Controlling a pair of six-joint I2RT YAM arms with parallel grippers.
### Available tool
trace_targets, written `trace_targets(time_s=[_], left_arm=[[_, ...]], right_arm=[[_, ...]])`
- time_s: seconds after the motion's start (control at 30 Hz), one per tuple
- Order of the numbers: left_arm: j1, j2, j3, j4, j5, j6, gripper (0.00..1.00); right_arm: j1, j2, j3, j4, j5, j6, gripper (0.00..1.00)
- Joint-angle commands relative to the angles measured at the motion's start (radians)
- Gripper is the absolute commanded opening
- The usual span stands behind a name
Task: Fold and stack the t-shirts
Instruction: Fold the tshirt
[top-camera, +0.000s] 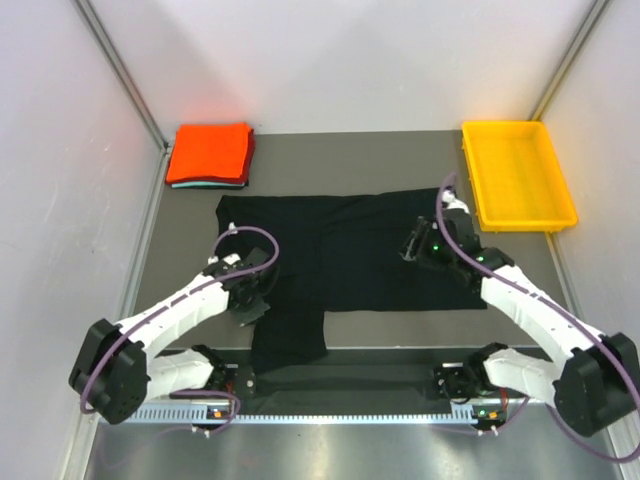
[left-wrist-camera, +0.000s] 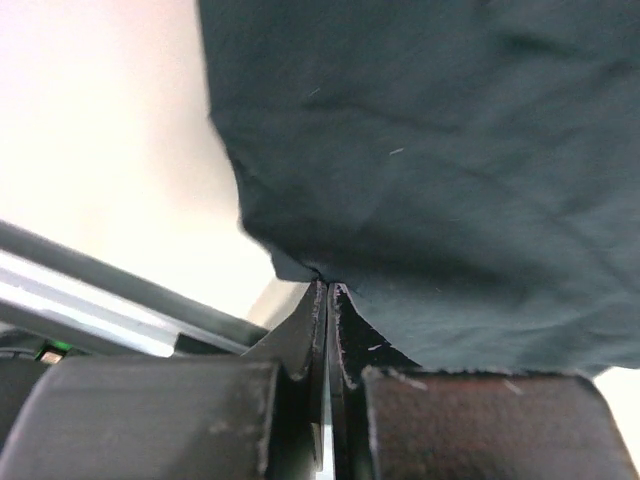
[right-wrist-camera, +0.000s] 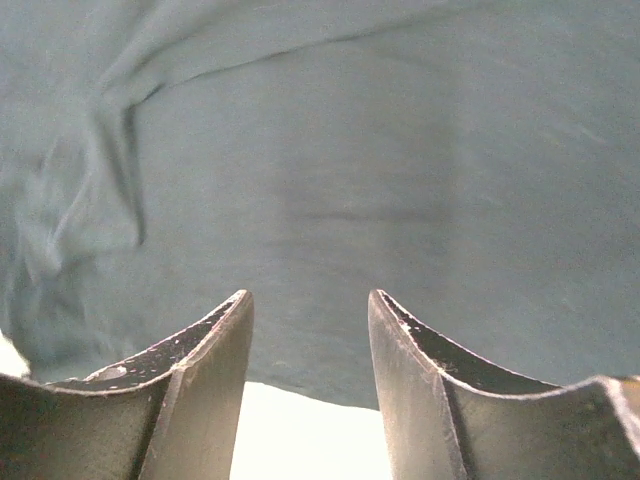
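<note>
The black t-shirt (top-camera: 350, 250) lies spread on the grey table, one part hanging toward the near edge. My left gripper (top-camera: 252, 308) is shut on its left edge; the left wrist view shows cloth (left-wrist-camera: 450, 180) pinched at the fingertips (left-wrist-camera: 328, 285). My right gripper (top-camera: 412, 246) is open above the shirt's right part; the right wrist view shows the cloth (right-wrist-camera: 330, 180) beyond the spread fingers (right-wrist-camera: 225, 340), nothing between them. A folded orange-red shirt (top-camera: 209, 152) lies on a teal one (top-camera: 200, 184) at the back left.
A yellow plastic tray (top-camera: 518, 175) stands at the back right. White walls enclose the table on three sides. A metal rail (top-camera: 330, 412) runs along the near edge by the arm bases.
</note>
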Motion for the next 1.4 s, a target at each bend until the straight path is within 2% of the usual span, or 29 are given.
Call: trace_targets(time_s=[0.0, 0.07, 0.2, 0.33, 0.47, 0.5, 0.63, 0.77, 1.37], left_arm=[[0.023, -0.039, 0.073, 0.053, -0.057, 0.041, 0.0], [0.038, -0.05, 0.084, 0.064, -0.051, 0.061, 0.0], [0.057, -0.081, 0.086, 0.09, -0.026, 0.098, 0.0], [0.104, -0.121, 0.076, 0.139, 0.031, 0.151, 0.0], [0.185, -0.136, 0.066, 0.202, 0.106, 0.232, 0.0], [0.198, -0.131, 0.064, 0.234, 0.13, 0.245, 0.0], [0.236, -0.101, 0.05, 0.292, 0.236, 0.291, 0.0], [0.244, -0.091, 0.038, 0.329, 0.28, 0.312, 0.0], [0.304, -0.098, 0.041, 0.36, 0.339, 0.349, 0.0]], right_arm=[[-0.111, -0.066, -0.032, -0.142, 0.073, 0.166, 0.51], [-0.166, -0.077, -0.036, -0.214, 0.137, 0.246, 0.51], [-0.345, -0.086, -0.05, -0.354, 0.133, 0.314, 0.51], [-0.418, -0.08, -0.042, -0.486, 0.255, 0.375, 0.49], [-0.455, -0.087, -0.053, -0.564, 0.309, 0.423, 0.48], [-0.499, -0.088, -0.067, -0.564, 0.312, 0.434, 0.49], [-0.521, -0.057, -0.096, -0.552, 0.323, 0.464, 0.48], [-0.524, -0.034, -0.139, -0.512, 0.318, 0.518, 0.47], [-0.538, 0.041, -0.205, -0.383, 0.337, 0.579, 0.43]])
